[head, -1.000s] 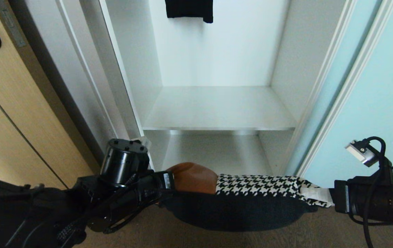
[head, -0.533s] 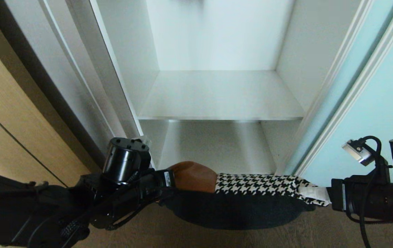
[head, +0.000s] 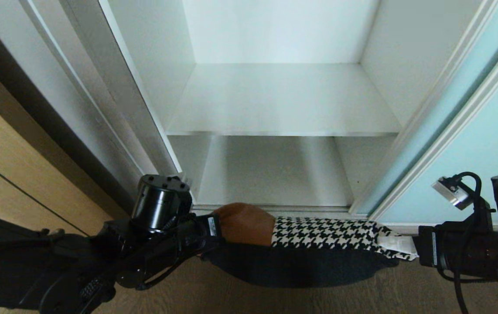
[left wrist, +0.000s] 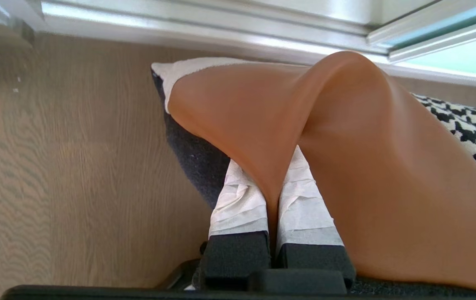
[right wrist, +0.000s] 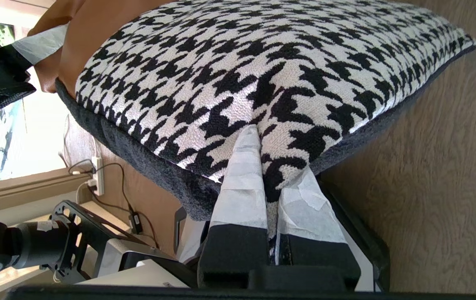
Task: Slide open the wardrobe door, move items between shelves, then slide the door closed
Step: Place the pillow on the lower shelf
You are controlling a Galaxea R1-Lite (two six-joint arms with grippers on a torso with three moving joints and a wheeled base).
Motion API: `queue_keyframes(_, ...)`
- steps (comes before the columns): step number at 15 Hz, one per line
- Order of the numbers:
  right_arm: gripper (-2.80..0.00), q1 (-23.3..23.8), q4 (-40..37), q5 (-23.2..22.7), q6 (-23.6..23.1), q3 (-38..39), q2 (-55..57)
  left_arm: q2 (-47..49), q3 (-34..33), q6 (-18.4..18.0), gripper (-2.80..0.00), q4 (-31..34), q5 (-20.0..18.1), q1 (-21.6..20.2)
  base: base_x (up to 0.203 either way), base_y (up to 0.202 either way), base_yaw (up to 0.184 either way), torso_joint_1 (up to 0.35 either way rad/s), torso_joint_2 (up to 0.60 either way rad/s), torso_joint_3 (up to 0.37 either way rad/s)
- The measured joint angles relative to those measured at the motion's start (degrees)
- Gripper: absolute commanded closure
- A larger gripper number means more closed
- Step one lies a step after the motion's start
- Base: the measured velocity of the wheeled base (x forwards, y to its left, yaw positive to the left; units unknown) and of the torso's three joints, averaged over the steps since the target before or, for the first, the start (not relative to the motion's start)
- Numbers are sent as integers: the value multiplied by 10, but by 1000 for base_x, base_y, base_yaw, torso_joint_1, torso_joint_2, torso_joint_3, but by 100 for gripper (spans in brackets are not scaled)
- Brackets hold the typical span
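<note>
In the head view we face an open white wardrobe that fills the upper and middle frame, its sliding wardrobe door [head: 489, 131], a pale aqua glass panel in a slim light frame, pushed aside along the right edge. A light wooden door [head: 9, 174] runs down the left edge. Inside, an upper shelf [head: 284, 100] spans the centre of the frame and a lower shelf [head: 271, 174] sits beneath it, just above the pillow in the frame; both look bare. Low in the frame, in front of the wardrobe's sill and over the wood floor [head: 362, 296], we hold the pillow [head: 318, 240], a patchwork of tan, houndstooth and charcoal. Its long axis runs straight across the frame, left to right, parallel to the shelf fronts. Our left gripper [head: 214, 231], at lower left, pinches the tan end; in the left wrist view its taped fingers [left wrist: 240, 200] press together on a fold of tan fabric. Our right gripper [head: 414, 253], at lower right, pinches the houndstooth end, its taped fingers [right wrist: 242, 183] squeezed on the cloth. Each arm is at its own end, neither nearer the opening. The lower shelf lies directly beyond the pillow, so we judge that the coming move calls for both arms to push forward together.
</note>
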State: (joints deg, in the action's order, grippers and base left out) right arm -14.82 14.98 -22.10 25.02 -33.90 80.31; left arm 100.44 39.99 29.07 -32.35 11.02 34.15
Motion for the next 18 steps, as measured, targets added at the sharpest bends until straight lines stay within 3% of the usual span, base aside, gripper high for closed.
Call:
queue_keyframes(11, 0, -1, 0, 0, 1, -1, -5, 0, 0, -3, 0, -2, 6, -1, 0, 0, 0, 2, 2, -197)
queue_keyframes(18, 0, 0, 0, -12, 11, -5, 0, 23, -12, -5, 0, -79, 8, -2, 0, 0, 0, 0, 0, -27)
